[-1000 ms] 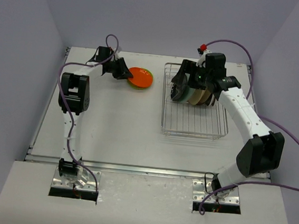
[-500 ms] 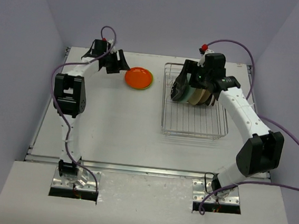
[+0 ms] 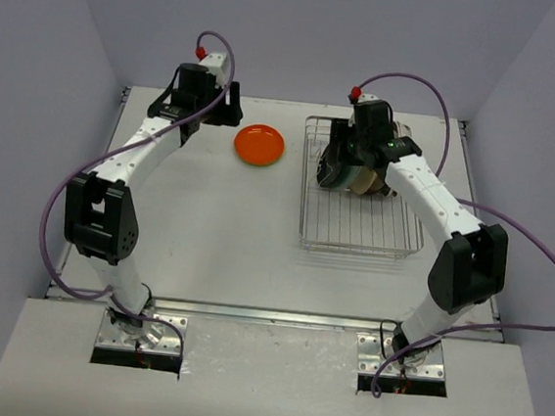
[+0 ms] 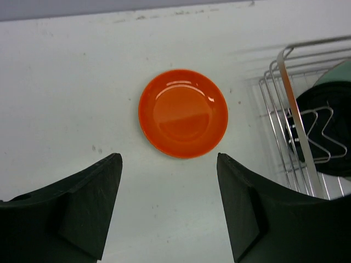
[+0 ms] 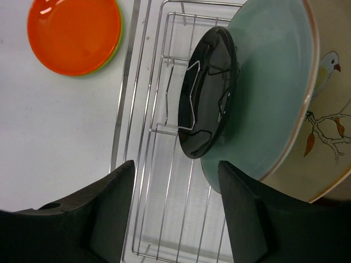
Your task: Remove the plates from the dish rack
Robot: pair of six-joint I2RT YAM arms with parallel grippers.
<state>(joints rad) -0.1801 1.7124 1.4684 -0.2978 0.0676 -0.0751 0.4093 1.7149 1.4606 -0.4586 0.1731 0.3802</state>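
My left tool (image 4: 169,160) hangs over the far left part of the surface (image 3: 216,232) with its jaws apart and nothing between them. On its wrist camera the orange plate (image 4: 183,113) lies flat on the surface just ahead of the fingertips, roughly centred on the gap and touching neither finger. From my right wrist camera I can see a sliver of a lime green plate (image 5: 113,56) under the orange one's edge, so the two are stacked. The stack sits just left of the dish rack (image 3: 359,226), clear of its rim. My right tool (image 5: 175,167) is over the far left end of the rack, pointing down into it. Its jaws are also apart and I see nothing clamped between them. The black plate (image 5: 211,93) stands on edge in the wire dividers right ahead of the gap, its lower rim close to the fingertips but not between them as far as I can tell. Right behind it, leaning toward my right finger, stands the larger pale teal plate (image 5: 269,82), and behind that a cream plate (image 5: 323,126) painted with a bird on a branch. The overhead view shows these plates bunched at the far end of the rack, with the near part showing only bare wire.
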